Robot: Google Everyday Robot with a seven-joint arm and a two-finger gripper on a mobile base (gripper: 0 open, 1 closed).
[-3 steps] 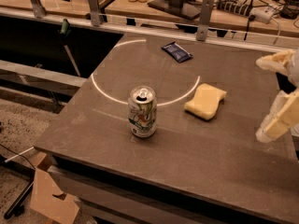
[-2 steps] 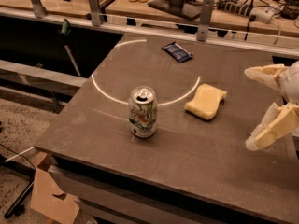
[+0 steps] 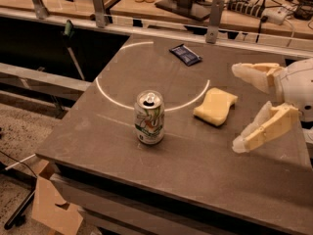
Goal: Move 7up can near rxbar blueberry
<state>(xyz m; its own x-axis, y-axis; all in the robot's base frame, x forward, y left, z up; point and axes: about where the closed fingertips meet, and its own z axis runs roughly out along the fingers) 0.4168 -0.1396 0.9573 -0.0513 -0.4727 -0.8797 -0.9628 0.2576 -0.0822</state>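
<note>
The 7up can (image 3: 149, 117) stands upright near the front left of the dark table (image 3: 122, 170), white and green with a silver top. The rxbar blueberry (image 3: 185, 54) lies flat in its dark blue wrapper at the far middle of the table. My gripper (image 3: 237, 106) is at the right side, above the table, with its two pale fingers (image 3: 261, 129) spread wide apart and nothing between them. It is well to the right of the can, with a yellow sponge between them.
A thick yellow sponge (image 3: 215, 105) lies right of the can, close to my gripper. A bright curved line (image 3: 115, 99) runs across the table. A railing with posts (image 3: 98, 4) and a bench with cables (image 3: 254, 4) lie behind. A cardboard box (image 3: 49, 204) sits on the floor at front left.
My gripper has moved left, further in over the table toward the sponge and can. The can, the bar and the sponge have not moved.
</note>
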